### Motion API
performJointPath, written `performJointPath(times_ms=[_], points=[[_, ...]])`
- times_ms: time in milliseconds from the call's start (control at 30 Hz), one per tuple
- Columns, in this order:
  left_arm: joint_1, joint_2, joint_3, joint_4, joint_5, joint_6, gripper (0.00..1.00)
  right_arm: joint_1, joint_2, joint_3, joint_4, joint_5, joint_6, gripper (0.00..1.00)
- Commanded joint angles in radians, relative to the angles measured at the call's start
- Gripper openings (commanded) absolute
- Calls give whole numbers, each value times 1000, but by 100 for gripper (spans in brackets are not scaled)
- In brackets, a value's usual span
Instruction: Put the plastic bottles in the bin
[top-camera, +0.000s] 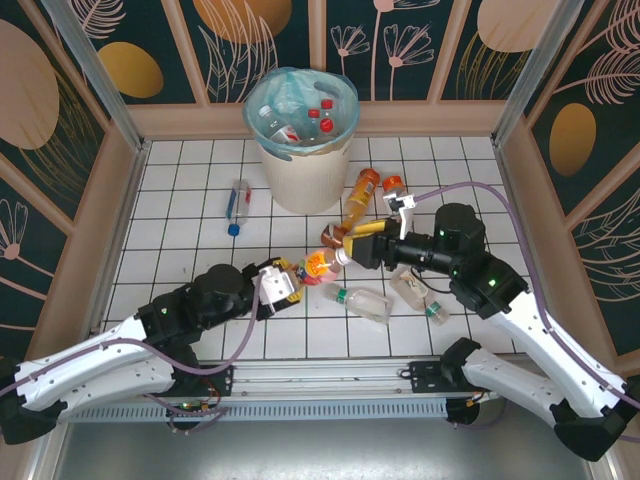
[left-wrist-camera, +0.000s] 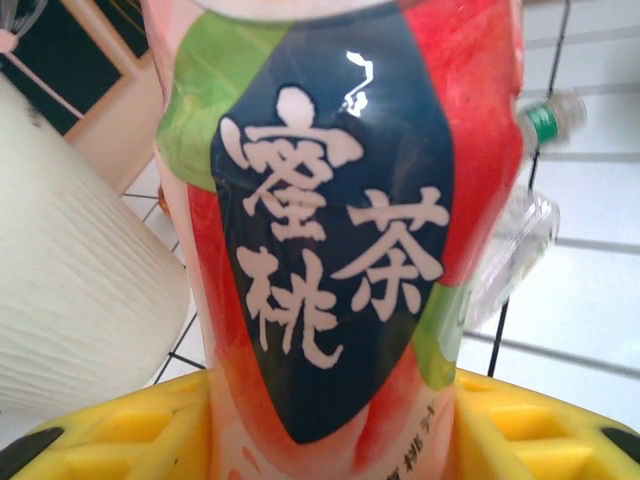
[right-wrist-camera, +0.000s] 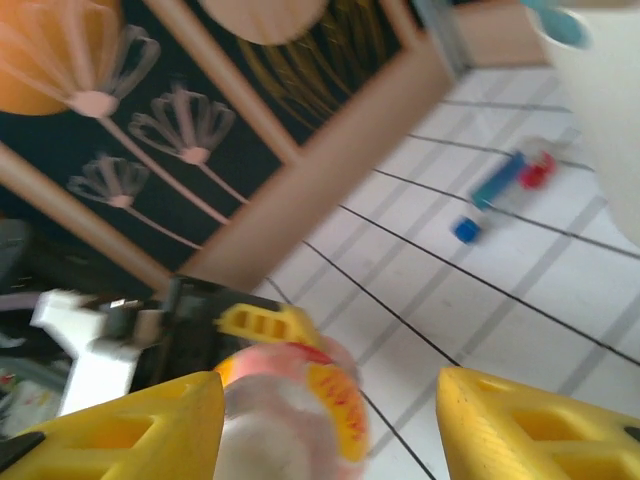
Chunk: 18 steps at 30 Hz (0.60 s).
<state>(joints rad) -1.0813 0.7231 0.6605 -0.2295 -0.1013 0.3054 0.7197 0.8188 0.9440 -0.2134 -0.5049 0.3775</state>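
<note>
Left gripper (top-camera: 297, 276) is clamped on a clear plastic bottle w/ pink-red label (left-wrist-camera: 330, 250), mid-frame in top view. Right gripper (right-wrist-camera: 330, 425) is wide open beside it, holding nothing. Round off-white plastic bin (top-camera: 300, 180) is top centre.

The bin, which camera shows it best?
The top camera: the bin shows whole, with its teal bag and bottles inside. The left wrist camera catches its ribbed white wall at the left; the right wrist camera, a blurred bit of wall at upper right.
</note>
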Motion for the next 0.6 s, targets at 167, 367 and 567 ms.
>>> performJointPath(times_ms=[167,367,567], points=[[-5,-17,6,104,-35,-159,45,76,35,6,301,-63,-13,62],[-6,-33,14,122,-13,-162,45,107,82,18,253,7,-43,62],[-6,-24,28,114,-16,-164,45,143,116,19,286,5,-50,53]])
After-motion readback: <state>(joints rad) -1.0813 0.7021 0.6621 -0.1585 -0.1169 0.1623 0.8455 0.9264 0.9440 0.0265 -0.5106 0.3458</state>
